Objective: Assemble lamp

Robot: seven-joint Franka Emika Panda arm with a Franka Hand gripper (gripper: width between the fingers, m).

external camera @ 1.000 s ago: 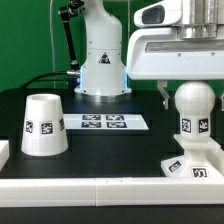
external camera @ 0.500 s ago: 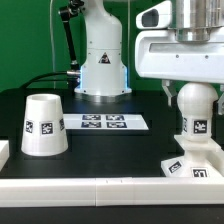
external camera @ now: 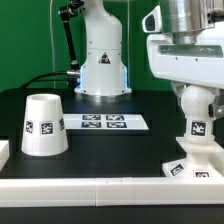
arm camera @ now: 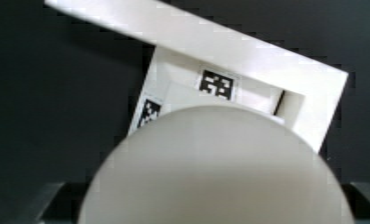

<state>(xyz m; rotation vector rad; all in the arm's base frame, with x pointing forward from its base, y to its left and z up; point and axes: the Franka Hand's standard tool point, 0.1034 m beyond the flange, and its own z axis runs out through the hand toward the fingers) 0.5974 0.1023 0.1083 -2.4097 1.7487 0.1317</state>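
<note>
The round white bulb [external camera: 198,108] stands upright on the square sloped base [external camera: 196,165] at the exterior view's right, both with square markers. My gripper [external camera: 196,92] has come down over the bulb's top, one finger on each side. In the wrist view the bulb [arm camera: 208,170] fills the space between the dark fingers [arm camera: 54,205], with no gap at either side, so the jaws are closed on it. The base [arm camera: 235,95] shows beyond the bulb. The cone-shaped shade [external camera: 43,125] stands wide end down at the exterior view's left, far from the gripper.
The marker board [external camera: 103,122] lies flat on the black table between shade and bulb. The arm's white pedestal [external camera: 102,62] stands at the back. A white rail [external camera: 100,190] runs along the front edge and also shows in the wrist view [arm camera: 182,30].
My gripper has moved slightly to the exterior view's right, staying around the bulb's top. The bulb has turned and shifted slightly right with the base; the shade has not moved.
</note>
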